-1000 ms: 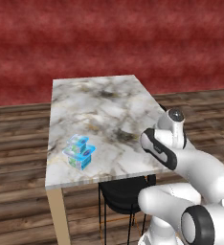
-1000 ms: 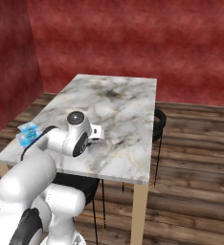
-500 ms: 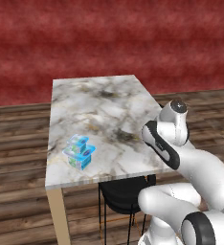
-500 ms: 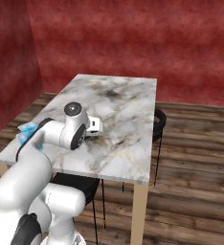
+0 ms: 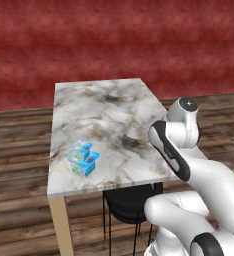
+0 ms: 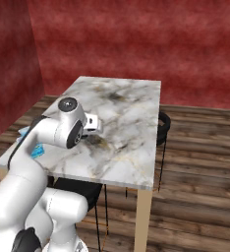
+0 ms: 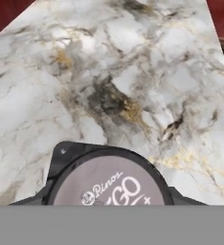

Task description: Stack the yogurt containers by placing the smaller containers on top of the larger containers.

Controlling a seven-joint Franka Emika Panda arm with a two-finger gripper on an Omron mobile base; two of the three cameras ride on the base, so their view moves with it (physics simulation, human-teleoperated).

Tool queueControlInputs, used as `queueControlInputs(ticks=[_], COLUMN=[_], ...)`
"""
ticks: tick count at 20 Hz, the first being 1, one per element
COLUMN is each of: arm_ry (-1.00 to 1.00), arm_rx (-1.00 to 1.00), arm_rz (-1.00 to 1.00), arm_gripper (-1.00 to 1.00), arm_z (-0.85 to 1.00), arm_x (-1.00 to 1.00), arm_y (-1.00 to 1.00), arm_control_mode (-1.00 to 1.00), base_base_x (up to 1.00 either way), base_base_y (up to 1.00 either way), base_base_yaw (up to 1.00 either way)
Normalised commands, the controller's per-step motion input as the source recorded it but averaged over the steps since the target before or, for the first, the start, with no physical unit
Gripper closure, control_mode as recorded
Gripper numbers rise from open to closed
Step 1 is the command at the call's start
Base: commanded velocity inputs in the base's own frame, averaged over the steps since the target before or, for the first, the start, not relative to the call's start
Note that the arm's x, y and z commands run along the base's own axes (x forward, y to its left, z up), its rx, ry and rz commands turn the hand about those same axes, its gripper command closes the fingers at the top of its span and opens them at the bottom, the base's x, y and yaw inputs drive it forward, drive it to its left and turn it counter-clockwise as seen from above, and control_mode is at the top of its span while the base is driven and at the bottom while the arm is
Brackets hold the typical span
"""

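The big tub (image 5: 86,165), blue on top with white and green sides, stands near the front left edge of the marble table (image 5: 109,115). The smaller light-blue tub (image 5: 80,148) appears to rest on its far side. In the right base view a strip of blue tub (image 6: 37,150) peeks out behind my arm. My gripper (image 6: 94,123) hangs over the middle of the table, well to the right of the tubs. The tiny dark cup (image 7: 109,184), with a greyish printed lid, sits at the bottom of the hand view between the fingers, held above the marble.
A black chair (image 5: 129,200) is tucked under the near side of the table, and another dark chair (image 6: 162,129) stands at its right side. Wooden floor and a red wall surround the table. My own white arm (image 5: 171,150) rises along the table's right edge.
My arm's upper joints have swung a little up and toward the tubs' side, the hand shifting slightly with them. The tubs have stayed where they were.
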Motion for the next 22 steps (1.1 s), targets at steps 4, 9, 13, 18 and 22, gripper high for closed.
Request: queueControlInputs(ticks=[4,9,13,18,22], arm_ry=[-0.02,-0.01,0.0,0.0,0.0], arm_rx=[0.0,0.0,0.0,0.0,0.0], arm_rz=[0.0,0.0,0.0,0.0,0.0], arm_gripper=[1.0,1.0,1.0,1.0,1.0], arm_z=[0.25,0.25,0.26,0.26,0.24], arm_x=[-0.23,-0.2,-0.18,-0.16,-0.15], arm_y=[0.19,0.22,0.23,0.23,0.24], arm_control_mode=[-1.0,-1.0,-1.0,-1.0,-1.0], base_base_x=[0.0,0.0,0.0,0.0,0.0], base_base_y=[0.0,0.0,0.0,0.0,0.0], base_base_yaw=[0.0,0.0,0.0,0.0,0.0])
